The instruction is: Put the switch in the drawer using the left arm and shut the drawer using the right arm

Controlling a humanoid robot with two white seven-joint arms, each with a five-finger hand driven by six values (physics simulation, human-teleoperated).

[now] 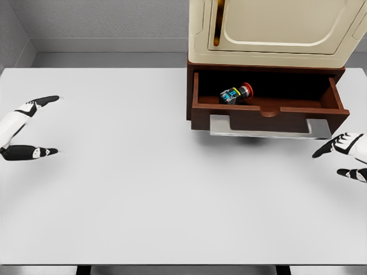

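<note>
White and flat, the surface [143, 189] fills most of the head view. At its far left edge the left robot hand [26, 129] hovers just over it, fingers spread wide with dark tips pointing right, holding nothing. Further right, at the back of the surface, stands a cream cabinet [275, 28] on a dark brown wooden base, and from that base the drawer [269, 112] is pulled out toward the viewer, a pale metal handle [266, 127] running along its front. Inside the drawer, left of its middle, lies the switch [236, 93], on its side, with a dark body, blue and yellow marks and a red cap facing right. At the far right edge the right robot hand [347, 156] shows, fingers spread and empty, just beside and below the drawer's right front corner, not touching it.
</note>
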